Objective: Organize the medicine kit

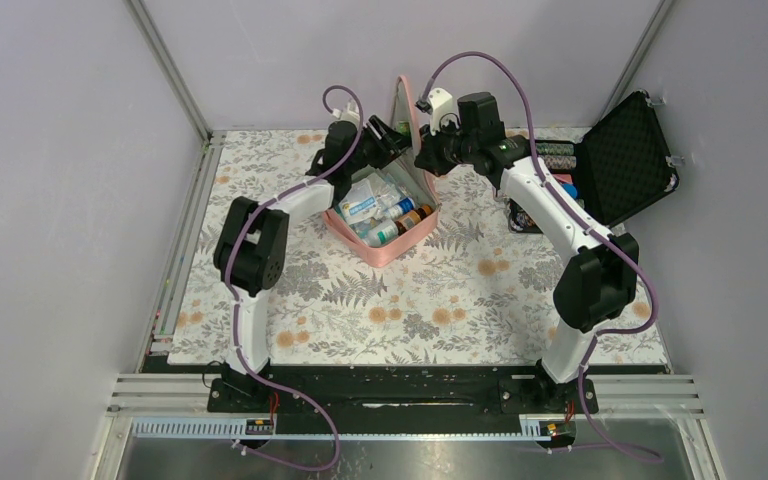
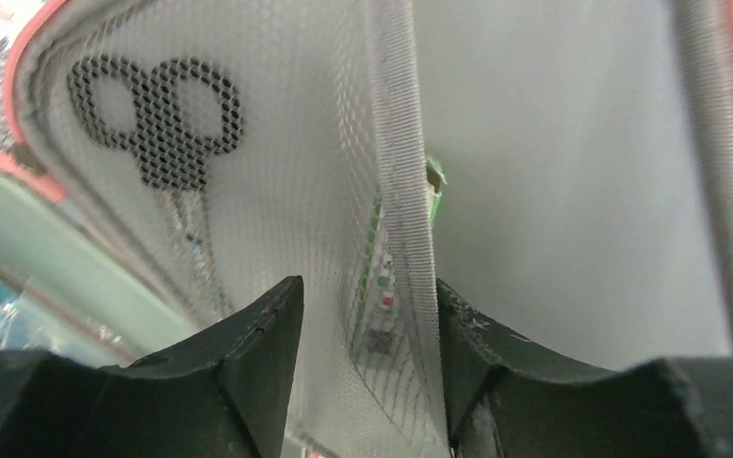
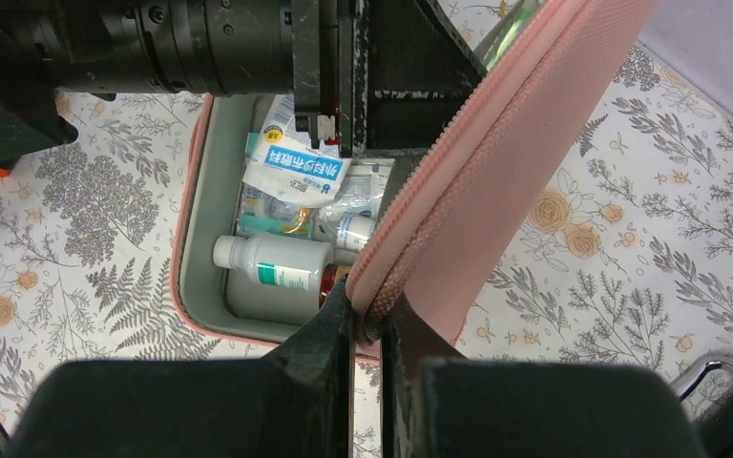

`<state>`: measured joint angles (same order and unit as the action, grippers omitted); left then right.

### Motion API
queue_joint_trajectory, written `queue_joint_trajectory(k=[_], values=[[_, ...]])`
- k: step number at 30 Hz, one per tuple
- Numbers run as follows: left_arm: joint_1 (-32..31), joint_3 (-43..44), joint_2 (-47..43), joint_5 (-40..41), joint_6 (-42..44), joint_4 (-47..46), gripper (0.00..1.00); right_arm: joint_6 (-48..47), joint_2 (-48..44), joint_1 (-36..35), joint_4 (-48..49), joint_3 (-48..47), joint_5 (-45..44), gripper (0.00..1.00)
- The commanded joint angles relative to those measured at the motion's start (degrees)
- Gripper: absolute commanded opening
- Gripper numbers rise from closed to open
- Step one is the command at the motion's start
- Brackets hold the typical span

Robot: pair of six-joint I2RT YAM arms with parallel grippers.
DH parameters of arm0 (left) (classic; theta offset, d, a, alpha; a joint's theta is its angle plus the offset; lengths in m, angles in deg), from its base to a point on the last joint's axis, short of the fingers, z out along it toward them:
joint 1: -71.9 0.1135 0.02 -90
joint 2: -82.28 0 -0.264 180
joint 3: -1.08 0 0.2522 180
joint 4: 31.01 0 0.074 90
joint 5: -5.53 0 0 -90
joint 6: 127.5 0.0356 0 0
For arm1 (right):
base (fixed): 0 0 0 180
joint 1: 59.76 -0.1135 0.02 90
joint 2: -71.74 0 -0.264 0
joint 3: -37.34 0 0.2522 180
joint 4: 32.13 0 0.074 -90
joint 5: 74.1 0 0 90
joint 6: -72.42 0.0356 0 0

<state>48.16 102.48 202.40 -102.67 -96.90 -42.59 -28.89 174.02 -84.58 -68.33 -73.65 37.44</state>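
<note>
Pinching medicine kit (image 3: 525,124) lid rim, right end effector (image 3: 370,303)

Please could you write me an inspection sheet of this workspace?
Surface: floral table cover, flat.
Job's things: pink medicine kit open, lid upright; white bottle and packet inside; scissors behind mesh pocket.
Clutter: open black case with chips, on the right.
End effectors: left end effector open, astride the pocket's edge; right end effector shut on the lid's edge.
Cables: purple cable arching above the right arm.
Surroundings: grey walls, metal frame.
</note>
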Motion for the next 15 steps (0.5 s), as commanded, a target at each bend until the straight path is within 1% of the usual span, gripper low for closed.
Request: queue_joint_trajectory(k=[1, 2, 4, 7, 11, 15], values=[[-0.3, 3.9, -5.6, -0.7, 7.3, 10.7, 0.5, 2.0, 1.4, -1.0, -6.4, -0.2, 1.3, 0.0], [-0.3, 4.4, -6.3, 0.0, 8.8, 12.8, 0.5, 2.0, 1.4, -1.0, -6.3, -0.3, 1.3, 0.0], [-0.3, 5.2, -7.8, 1.2, 11.4, 16.1, 0.55, 2.2, 1.6, -1.1, -6.4, -0.5, 1.2, 0.0], [-0.1, 6.3, -9.6, 1.4, 14.4, 16.9, 0.61, 2.5, 1.9, -1.0, -6.3, -1.0, 1.2, 0.0], [0.2, 9.5, -10.5, 0.9, 17.2, 20.0, 0.64, 3.1, 2.6, -1.0, -6.4, -1.8, 1.4, 0.0], [1.3, 9.2, -11.7, -1.1, 17.0, 19.1, 0.64, 3.1, 2.6, -1.0, -6.4, -2.0, 1.2, 0.0]])
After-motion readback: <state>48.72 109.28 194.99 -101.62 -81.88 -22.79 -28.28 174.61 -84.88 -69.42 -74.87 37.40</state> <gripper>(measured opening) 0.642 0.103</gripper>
